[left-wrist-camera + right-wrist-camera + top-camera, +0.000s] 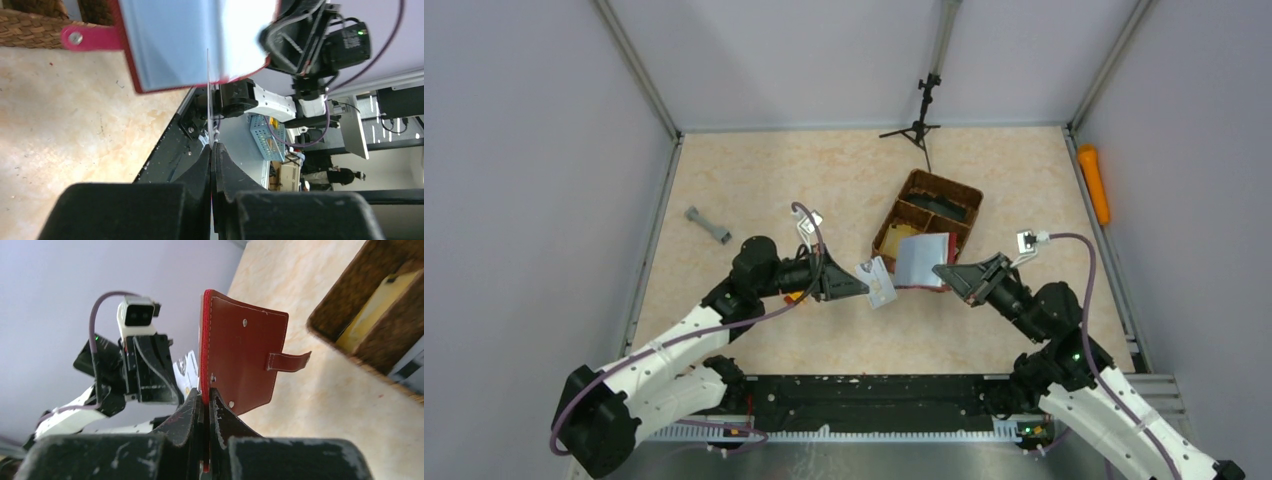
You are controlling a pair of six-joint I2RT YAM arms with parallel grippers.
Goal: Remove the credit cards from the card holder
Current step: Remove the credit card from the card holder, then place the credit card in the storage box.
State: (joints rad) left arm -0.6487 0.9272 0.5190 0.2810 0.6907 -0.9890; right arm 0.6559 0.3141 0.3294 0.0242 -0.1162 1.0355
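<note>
Red holder [240,360] hangs clamped in the right gripper [206,390], the left gripper [212,147] pinches a seemingly freed card [880,283], which next needs setting down.

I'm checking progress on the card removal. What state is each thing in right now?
left gripper, shut on the card
card, pinched by one edge, off the table, beside the card holder
right gripper, shut on the card holder
card holder, lifted, open, side tab unfastened
wicker basket, upright, some compartments filled
</note>
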